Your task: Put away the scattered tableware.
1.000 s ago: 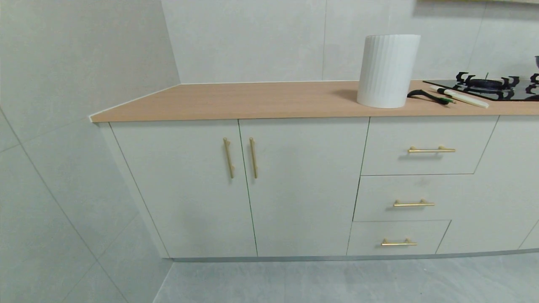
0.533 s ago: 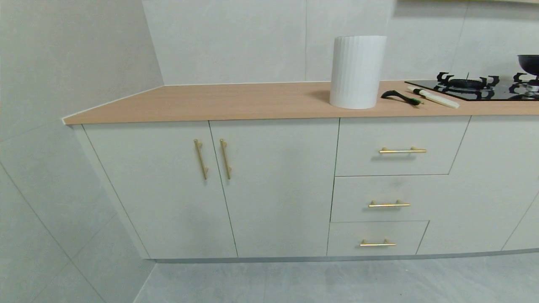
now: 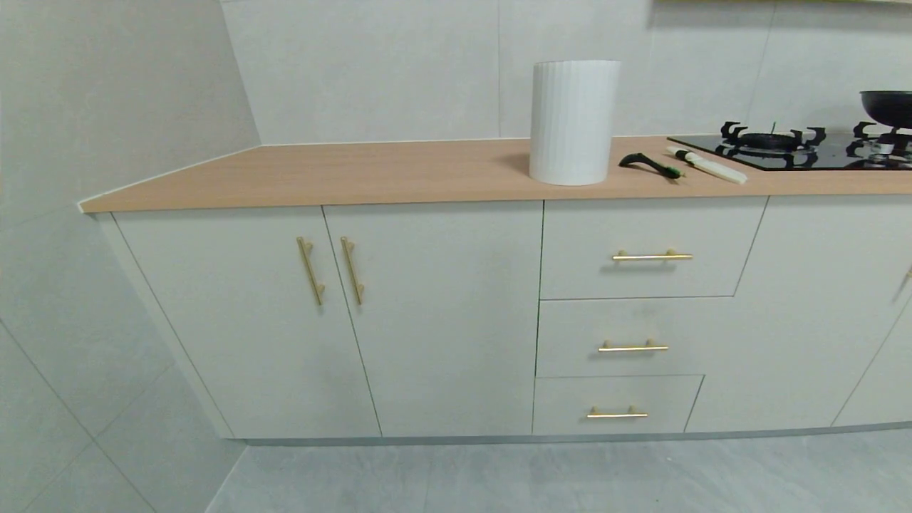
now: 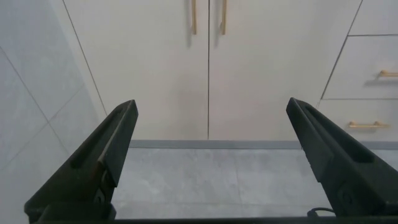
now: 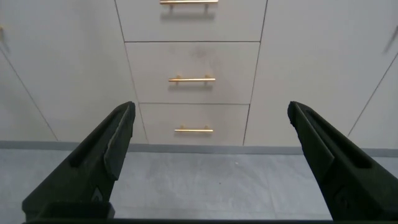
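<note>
Risk is seen in the reach: the left gripper [image 4: 210,109] and the right gripper [image 5: 210,109] are both held wide apart and empty, low before the pale cupboard fronts [image 4: 261,62]. The black curved-handled utensil [image 3: 647,164] and the cream-handled utensil [image 3: 707,165] are found well above the fingers [image 4: 106,155] on the light-brown wooden countertop [image 3: 356,171], just beside the tall white ribbed holder [image 3: 573,121], which could be knocked over.

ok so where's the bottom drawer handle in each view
Head view: bottom drawer handle, lowest of three gold drawer handles, right of the double doors.
Left wrist view: handle sits just above the grey plinth.
Right wrist view: same handle, just above the plinth.
Shared landmark: middle drawer handle, directly above it.
</note>
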{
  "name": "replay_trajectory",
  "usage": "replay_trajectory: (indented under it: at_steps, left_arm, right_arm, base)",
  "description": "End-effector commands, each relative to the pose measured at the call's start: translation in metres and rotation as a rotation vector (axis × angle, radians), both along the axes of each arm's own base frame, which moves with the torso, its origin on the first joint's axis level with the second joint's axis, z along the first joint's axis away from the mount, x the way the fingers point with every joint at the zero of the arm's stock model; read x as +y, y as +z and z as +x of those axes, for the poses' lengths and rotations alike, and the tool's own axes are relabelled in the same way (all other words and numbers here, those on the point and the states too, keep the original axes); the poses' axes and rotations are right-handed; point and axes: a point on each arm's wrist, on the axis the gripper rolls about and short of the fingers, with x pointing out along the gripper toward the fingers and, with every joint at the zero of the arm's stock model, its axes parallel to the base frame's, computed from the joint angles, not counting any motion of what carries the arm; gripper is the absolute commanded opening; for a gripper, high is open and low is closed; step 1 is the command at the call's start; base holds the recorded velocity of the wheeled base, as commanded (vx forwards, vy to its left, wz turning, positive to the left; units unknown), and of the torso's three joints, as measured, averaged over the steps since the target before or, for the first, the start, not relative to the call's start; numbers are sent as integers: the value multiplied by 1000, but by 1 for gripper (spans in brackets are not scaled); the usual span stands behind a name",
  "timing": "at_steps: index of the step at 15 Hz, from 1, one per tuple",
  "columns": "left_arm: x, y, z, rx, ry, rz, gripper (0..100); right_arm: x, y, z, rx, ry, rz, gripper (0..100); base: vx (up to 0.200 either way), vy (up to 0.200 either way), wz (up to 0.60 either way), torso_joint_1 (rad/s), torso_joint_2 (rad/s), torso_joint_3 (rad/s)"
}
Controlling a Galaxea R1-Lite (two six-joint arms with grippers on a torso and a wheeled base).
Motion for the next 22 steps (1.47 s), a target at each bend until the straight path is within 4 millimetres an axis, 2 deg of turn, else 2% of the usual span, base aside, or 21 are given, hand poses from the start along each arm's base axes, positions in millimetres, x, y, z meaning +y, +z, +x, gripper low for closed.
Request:
replay_trajectory:
  at_steps: [1,3,12,22]
  left_arm:
    - [0,0,0,1,0,-1,100]
    - [0,0,0,1,0,0,100]
    - [0,0,0,1,0,-1,100]
    - [0,0,0,0,0,-11,100]
  right_arm:
    - [0,0,0,1,-1,0,100]
    - [0,0,0,1,-1,0,100]
    - [0,0,0,1,0,-2,100]
    - [0,0,0,1,3,-6,100]
  base:
    - [0,0,0,0,0,0]
    - [0,0,0,0,0,0]
    - [200,0,0,4,0,3]
    - [0,0,0,0,0,0]
